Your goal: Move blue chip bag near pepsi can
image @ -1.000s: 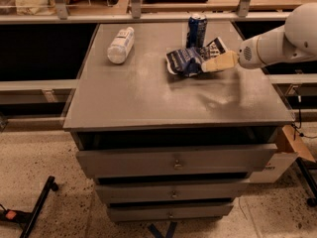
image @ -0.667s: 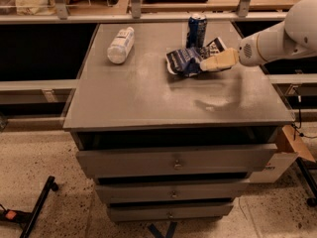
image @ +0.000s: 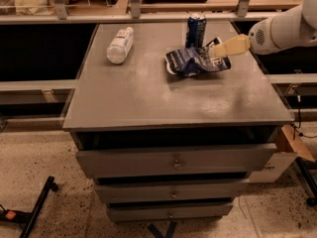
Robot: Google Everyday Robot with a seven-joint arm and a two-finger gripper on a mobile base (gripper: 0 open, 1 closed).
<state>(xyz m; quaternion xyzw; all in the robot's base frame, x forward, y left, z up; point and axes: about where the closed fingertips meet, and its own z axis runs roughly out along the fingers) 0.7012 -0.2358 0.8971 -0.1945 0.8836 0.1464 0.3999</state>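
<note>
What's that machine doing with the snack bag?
A robot arm reaches in from the right; its gripper is at the right edge of the blue chip bag, which lies crumpled on the grey cabinet top. The pepsi can stands just behind the bag, so they are already close. A plastic bottle lies on its side further left.

The gripper (image: 218,49), sitting at the upper right corner of the blue chip bag (image: 190,63), is covering that corner, while the white arm (image: 287,29) is running off the right edge. The bag is hiding the foot of the pepsi can (image: 196,28) just behind it, leaving it unclear whether they are touching. The bag's white lettering and the label of the plastic bottle (image: 120,44) are showing too blurred to read.
</note>
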